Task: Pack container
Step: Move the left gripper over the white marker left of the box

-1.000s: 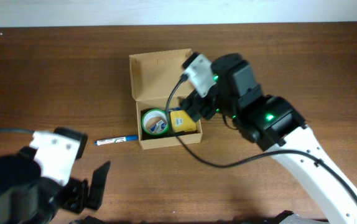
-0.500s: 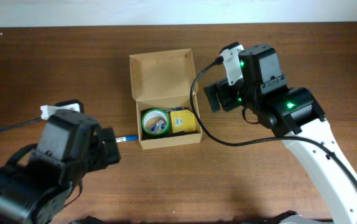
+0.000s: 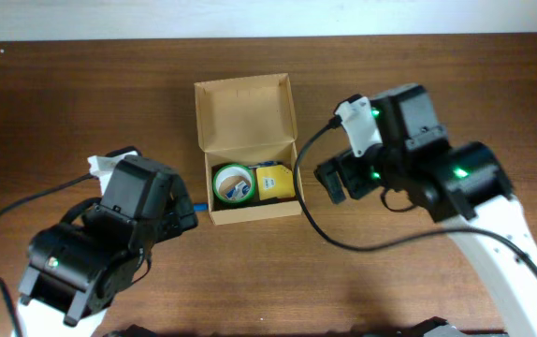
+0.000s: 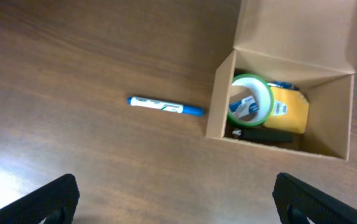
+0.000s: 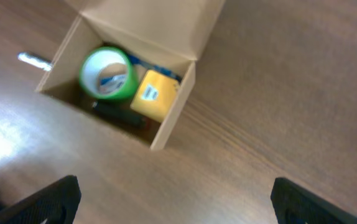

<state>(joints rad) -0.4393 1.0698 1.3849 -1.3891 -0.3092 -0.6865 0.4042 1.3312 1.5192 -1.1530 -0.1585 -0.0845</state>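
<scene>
The container, a tan cardboard box [image 3: 250, 213], stands open at the table's middle with its flap lid raised at the back. It holds a green tape roll [image 3: 232, 182], a yellow packet [image 3: 275, 183] and a black item [image 4: 262, 135]. A blue and white marker [image 4: 166, 107] lies on the table just left of the box; the left arm hides most of it in the overhead view. My left gripper [image 4: 178, 202] is open and empty, above the table left of the box. My right gripper [image 5: 178, 199] is open and empty, to the right of the box [image 5: 172, 118].
The table is dark brown wood [image 3: 437, 75]. A black cable [image 3: 301, 201] from the right arm hangs close to the box's right wall. The marker's tip shows in the right wrist view [image 5: 34, 60].
The left arm has moved down and right toward the box, covering the marker in the overhead view. The right arm has drawn back from over the box to its right side.
</scene>
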